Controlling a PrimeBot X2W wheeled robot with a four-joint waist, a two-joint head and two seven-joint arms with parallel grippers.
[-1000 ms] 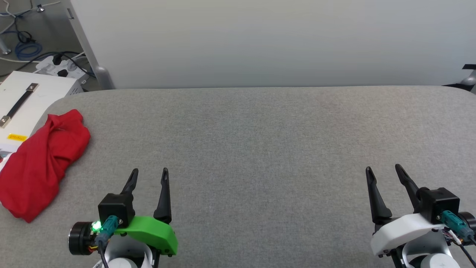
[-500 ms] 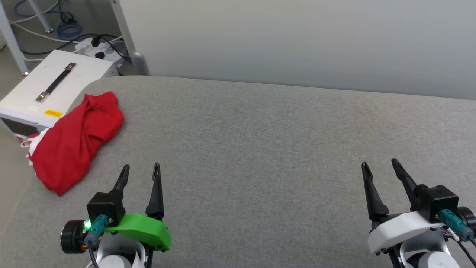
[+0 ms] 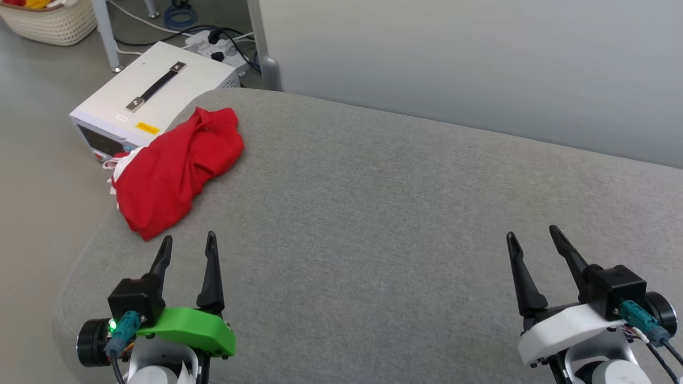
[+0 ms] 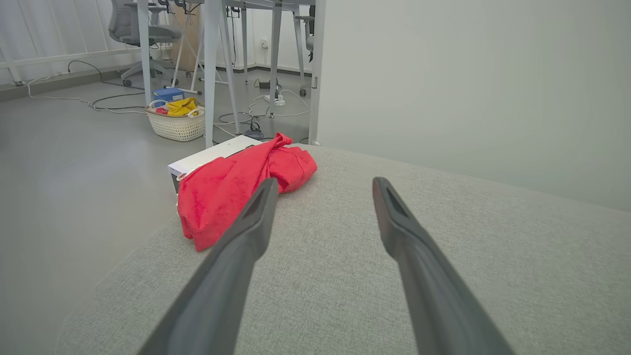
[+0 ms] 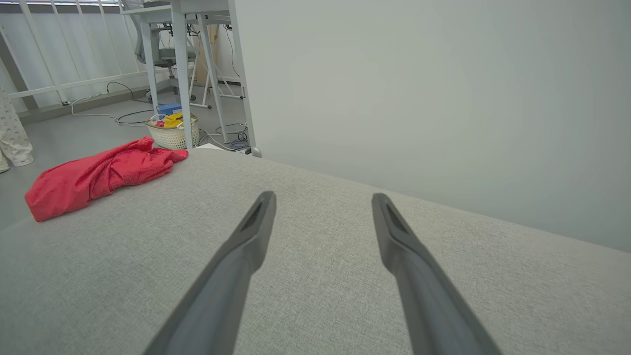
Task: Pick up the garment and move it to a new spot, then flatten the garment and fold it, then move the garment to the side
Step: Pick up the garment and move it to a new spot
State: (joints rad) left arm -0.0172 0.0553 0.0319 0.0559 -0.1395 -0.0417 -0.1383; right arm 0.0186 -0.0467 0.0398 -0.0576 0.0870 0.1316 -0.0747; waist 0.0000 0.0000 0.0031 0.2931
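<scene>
The garment lies crumpled in a red heap at the far left edge of the grey padded table, a bit of white trim showing at its left side; its lettering is hidden. The left wrist view has the garment just beyond and left of my fingers, and the right wrist view has the garment far off to the left. My left gripper hovers open a short way in front of the heap, not touching it. My right gripper is open over bare table at the right.
A white box with a black handle stands on the floor beside the table's left end, right behind the garment. A wicker basket and cables lie further off among desk legs. A pale wall runs behind the table.
The head camera has turned left, so the garment and white box now sit further right and higher in the picture. Both grippers hold the same open pose.
</scene>
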